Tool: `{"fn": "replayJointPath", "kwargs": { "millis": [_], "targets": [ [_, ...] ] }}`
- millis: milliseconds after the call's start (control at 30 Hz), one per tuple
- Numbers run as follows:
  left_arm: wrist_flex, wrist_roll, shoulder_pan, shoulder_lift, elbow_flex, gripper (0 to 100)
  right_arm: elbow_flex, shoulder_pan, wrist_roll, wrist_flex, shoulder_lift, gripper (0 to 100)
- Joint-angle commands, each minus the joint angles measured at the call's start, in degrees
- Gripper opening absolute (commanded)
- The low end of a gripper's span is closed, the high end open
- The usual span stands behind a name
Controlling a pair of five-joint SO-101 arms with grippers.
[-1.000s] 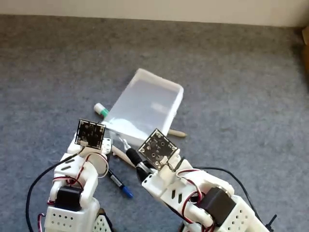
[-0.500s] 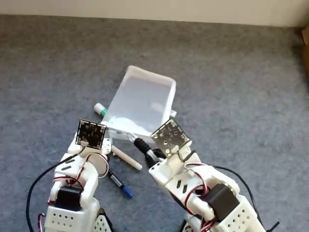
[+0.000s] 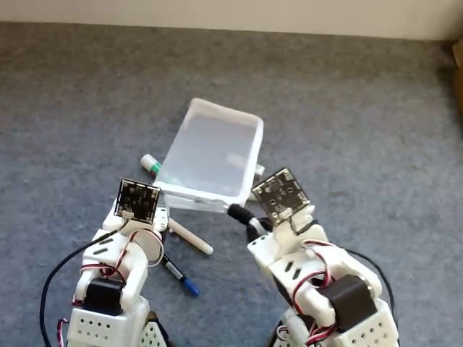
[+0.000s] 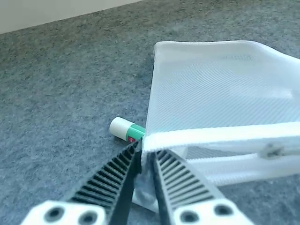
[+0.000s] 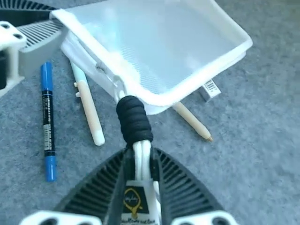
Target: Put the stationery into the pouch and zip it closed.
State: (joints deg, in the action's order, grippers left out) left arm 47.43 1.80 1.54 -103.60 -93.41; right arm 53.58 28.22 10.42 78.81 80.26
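Observation:
The translucent white pouch (image 3: 211, 153) lies mid-table with its open zipper edge toward the arms. My left gripper (image 3: 166, 202) (image 4: 145, 152) is shut on the near corner of the pouch (image 4: 215, 89) and holds that edge up. My right gripper (image 3: 244, 215) (image 5: 137, 152) is shut on the black-wrapped zipper pull, which is attached at the pouch rim (image 5: 154, 98). On the carpet lie a blue marker (image 3: 179, 275) (image 5: 47, 122), a cream pen (image 3: 189, 236) (image 5: 89, 108), a wooden pencil (image 5: 192, 121) partly under the pouch, and a green-and-white glue stick (image 3: 151, 164) (image 4: 125, 129).
Grey carpet covers the whole work surface. A small white block with a barcode sticks out from under the pouch's side. A pale wall strip (image 3: 231, 14) runs along the far edge. Open carpet lies beyond and to both sides of the pouch.
The right arm swung to the right with the black-wrapped zipper pull, along the pouch's open edge. The pouch turned slightly and shifted left. The left arm kept still.

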Motion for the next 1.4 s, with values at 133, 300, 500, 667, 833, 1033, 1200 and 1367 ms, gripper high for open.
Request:
{"fn": "replayJointPath", "kwargs": {
  "millis": [133, 300, 500, 667, 833, 1033, 1200, 1367],
  "targets": [
    [-1.23, 0.53, 0.31, -0.48, 0.31, 1, -5.32, -9.8, 6.86, 5.85, 0.84, 0.5],
    [-1.23, 0.53, 0.31, -0.48, 0.31, 1, -6.46, -13.14, 7.74, 8.48, 0.92, 0.5],
    [-1.05, 0.35, 0.66, -0.57, 1.36, 1, -16.22, -15.25, 7.82, 13.32, 0.57, 0.5],
    [3.43, 0.18, 0.75, -0.48, 9.98, 1, -22.73, -15.16, 7.82, 14.73, 0.48, 0.5],
    [11.08, 0.18, 3.74, -0.22, 21.41, 1, -24.04, -13.67, 7.47, 13.23, 0.48, 0.5],
    [14.51, 0.18, 8.92, -0.13, 32.04, 1, -24.13, -8.57, 5.8, 12.53, 0.48, 0.5],
    [14.42, 0.09, 12.18, 0.57, 36.18, 1, -24.13, -7.69, 4.57, 10.86, 0.48, 0.5],
    [14.68, 0.09, 12.53, 10.51, 45.58, 1, -24.13, -7.69, 4.57, 9.8, 0.48, 0.5]
  ]
}}
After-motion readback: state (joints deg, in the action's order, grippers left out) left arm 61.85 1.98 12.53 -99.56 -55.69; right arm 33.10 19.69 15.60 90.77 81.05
